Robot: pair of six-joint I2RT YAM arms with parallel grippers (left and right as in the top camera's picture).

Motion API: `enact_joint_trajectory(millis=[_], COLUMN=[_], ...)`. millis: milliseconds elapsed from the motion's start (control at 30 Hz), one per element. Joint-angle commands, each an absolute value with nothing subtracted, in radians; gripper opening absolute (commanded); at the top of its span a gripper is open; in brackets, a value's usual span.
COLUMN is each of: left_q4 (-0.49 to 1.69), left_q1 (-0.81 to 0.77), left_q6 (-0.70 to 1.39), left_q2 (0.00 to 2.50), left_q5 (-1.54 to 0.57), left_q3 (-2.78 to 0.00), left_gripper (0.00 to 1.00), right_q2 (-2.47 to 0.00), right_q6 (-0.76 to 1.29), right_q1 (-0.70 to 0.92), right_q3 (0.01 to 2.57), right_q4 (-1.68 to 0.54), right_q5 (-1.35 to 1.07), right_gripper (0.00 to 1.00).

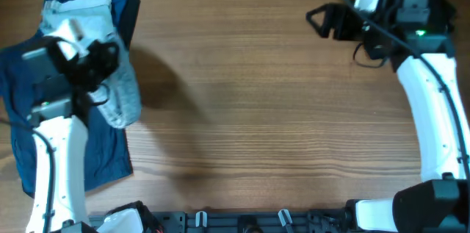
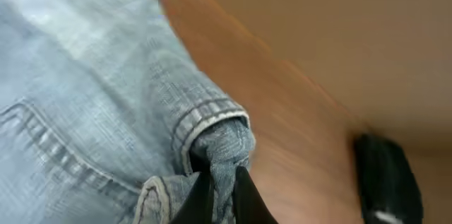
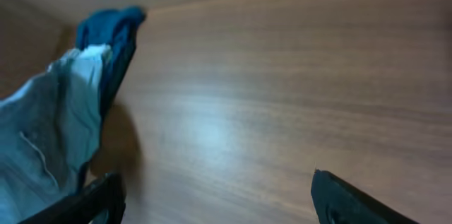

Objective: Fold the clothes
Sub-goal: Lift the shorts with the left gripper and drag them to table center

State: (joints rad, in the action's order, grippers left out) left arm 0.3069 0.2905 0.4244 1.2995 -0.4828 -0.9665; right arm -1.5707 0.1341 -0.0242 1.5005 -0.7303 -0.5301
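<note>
Left jaws pinch the stitched leg hem of the pale denim shorts point(image 2: 85, 90), hanging just beneath them over dark blue garments point(image 1: 110, 156); right jaws wide, empty, well apart over the bench point(image 1: 257, 101); denim likely limp, fairly heavy, so hems and waistband should grip best.

pale blue denim shorts point(image 1: 110, 79), dark blue garment point(image 1: 110, 156), brown wood-grain table point(image 1: 264, 101)
</note>
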Motion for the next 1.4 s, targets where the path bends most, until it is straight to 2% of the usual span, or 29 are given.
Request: enact_joint_trajectory(millis=[0, 67, 167, 233, 367, 567, 600, 633, 667, 700, 733, 867, 967, 1133, 1267, 1367], left_q4=[0.168, 0.065, -0.03, -0.127, -0.344, -0.418, -0.429, -0.453, -0.458, -0.458, -0.458, -0.332, -0.028, 0.255, 0.305, 0.348], left_q1=[0.113, -0.006, -0.166, -0.267, -0.41, -0.574, -0.603, -0.625, -0.641, -0.653, -0.654, -0.594, -0.477, -0.368, -0.294, -0.141], left_q6=[0.419, 0.419, 0.419, 0.419, 0.432, 0.461, 0.461, 0.466, 0.48, 0.48, 0.48, 0.53, 0.528, 0.517, 0.476, 0.476], left_q2=[1.289, 1.298, 1.343, 1.423, 1.625, 1.751, 1.751, 1.751, 1.751, 1.75, 1.743, 1.626, 1.501, 1.465, 1.435, 1.326], left_q5=[-0.53, -0.513, -0.379, -0.307, -0.293, -0.273, -0.241, -0.243, -0.242, -0.259, -0.29, -0.329, -0.328, -0.319, -0.302, -0.3], left_q3=[-0.976, -0.976, -0.976, -0.976, -0.976, -0.976, -0.976, -0.976, -0.976, -0.977, -0.977, -0.977, -0.977, -0.977, -0.977, -0.977], left_gripper=[0.04, 0.04, 0.04, 0.04, 0.04, 0.04, 0.07, 0.15, 0.34, 0.82, 1.0, 1.0, 1.0, 1.0, 1.0, 1.0], right_q2=[-1.559, -1.557, -1.551, -1.55, -1.55, -1.55, -1.55, -1.55, -1.55, -1.55, -1.55, -1.551, -1.561, -1.647, -1.771, -1.862], right_q6=[0.131, 0.131, 0.13, 0.129, 0.061, 0.056, 0.057, 0.057, 0.06, 0.06, 0.06, 0.053, 0.001, 0.004, -0.05, -0.048], right_q1=[-0.063, -0.096, -0.154, -0.18, -0.185, -0.214, -0.228, -0.239, -0.255, -0.273, -0.286, -0.295, -0.265, -0.181, -0.053, 0.045], right_q3=[1.554, 1.554, 1.554, 1.554, 1.554, 1.554, 1.554, 1.554, 1.554, 1.554, 1.554, 1.554, 1.546, 1.545, 1.545, 1.545], right_q4=[-0.76, -0.774, -0.775, -0.785, -0.828, -0.825, -0.826, -0.828, -0.827, -0.825, -0.825, -0.843, -0.903, -0.975, -0.977, -0.93], right_q5=[-0.532, -0.552, -0.612, -0.63, -0.622, -0.628, -0.63, -0.631, -0.641, -0.657, -0.665, -0.667, -0.66, -0.592, -0.591, -0.584], right_gripper=[0.85, 0.85, 0.85, 0.85, 0.85, 0.85, 0.85, 0.85, 0.85, 0.85, 0.85, 0.87, 0.9, 0.91, 0.91, 0.89])
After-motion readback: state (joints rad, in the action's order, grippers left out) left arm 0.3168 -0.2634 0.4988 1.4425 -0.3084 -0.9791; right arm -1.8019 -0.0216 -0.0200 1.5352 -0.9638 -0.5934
